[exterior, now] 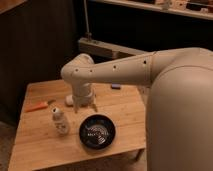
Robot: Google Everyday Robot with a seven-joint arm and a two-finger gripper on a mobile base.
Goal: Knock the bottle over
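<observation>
Dim warm light, dark background; gripper (pixel 85 107) well above lit table (pixel 40 145).

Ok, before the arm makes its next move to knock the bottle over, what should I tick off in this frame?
1. Bottle not yet knocked over: it stands upright on the table. Ok.
2. Gripper within range: it is well above the table, behind and image-right of the bottle, not touching it. Ok.
3. Room for the bottle to fall: bare wood shows on its image-left and near side. Ok.
4. Black bowl out of the way: it sits close on the bottle's image-right, below the gripper, so a sweep may brush it. Cannot tell.
5. Orange-handled tool out of the way: it lies apart, behind and image-left of the bottle. Ok.
</observation>
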